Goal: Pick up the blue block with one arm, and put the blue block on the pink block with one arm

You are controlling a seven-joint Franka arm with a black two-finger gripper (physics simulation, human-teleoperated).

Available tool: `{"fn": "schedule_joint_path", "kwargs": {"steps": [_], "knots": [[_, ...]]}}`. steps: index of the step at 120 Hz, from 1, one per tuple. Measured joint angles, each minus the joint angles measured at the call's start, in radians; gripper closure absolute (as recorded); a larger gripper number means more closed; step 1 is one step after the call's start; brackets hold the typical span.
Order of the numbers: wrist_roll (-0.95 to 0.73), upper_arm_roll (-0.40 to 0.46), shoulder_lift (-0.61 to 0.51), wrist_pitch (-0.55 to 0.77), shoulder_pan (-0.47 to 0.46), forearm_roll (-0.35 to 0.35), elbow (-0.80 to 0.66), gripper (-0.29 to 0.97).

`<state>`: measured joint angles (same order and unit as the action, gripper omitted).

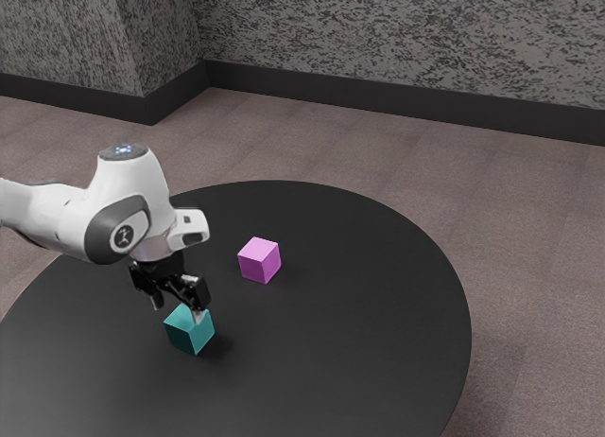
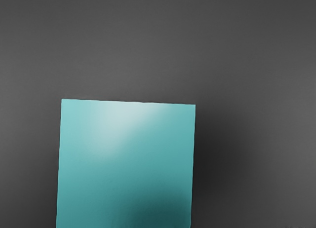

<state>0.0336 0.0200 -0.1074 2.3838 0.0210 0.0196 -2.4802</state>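
We hang our gripper [image 1: 178, 303] over the blue block [image 1: 189, 329], fingers spread to straddle it (teal, really); pink block [image 1: 259, 259] sits well beyond the fingertips, untouched.

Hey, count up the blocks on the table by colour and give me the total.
Blue block: 1
Pink block: 1
Total: 2 blocks, set apart from each other on the black round table.
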Motion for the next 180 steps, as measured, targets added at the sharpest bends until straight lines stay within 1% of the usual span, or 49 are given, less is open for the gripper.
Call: {"fn": "schedule_joint_path", "kwargs": {"steps": [36,40,70,86,91,112,128,142,149,160,166,171,180], "knots": [[-0.067,-0.009,0.089,0.032,-0.006,0.001,0.006,0.04],[-0.072,-0.010,0.102,0.035,-0.006,0.001,0.010,0.01],[-0.108,-0.018,0.173,0.069,0.001,0.001,0.050,0.02],[-0.122,-0.035,0.183,0.083,0.001,0.001,0.054,0.02],[-0.126,-0.036,0.189,0.087,0.003,0.002,0.054,0.05],[-0.141,-0.035,0.203,0.108,-0.001,0.001,0.055,0.25],[-0.145,-0.033,0.204,0.124,-0.001,-0.003,0.056,0.30],[-0.144,-0.034,0.203,0.130,-0.001,-0.008,0.072,0.31],[-0.143,-0.030,0.203,0.110,0.000,-0.013,0.127,0.31],[-0.126,-0.028,0.217,0.004,-0.002,-0.064,0.294,0.32],[-0.117,-0.028,0.259,-0.054,-0.001,-0.078,0.390,0.32],[-0.111,-0.027,0.316,-0.102,0.000,-0.084,0.491,0.32],[-0.101,-0.025,0.400,-0.168,0.001,-0.075,0.622,0.33]]}}
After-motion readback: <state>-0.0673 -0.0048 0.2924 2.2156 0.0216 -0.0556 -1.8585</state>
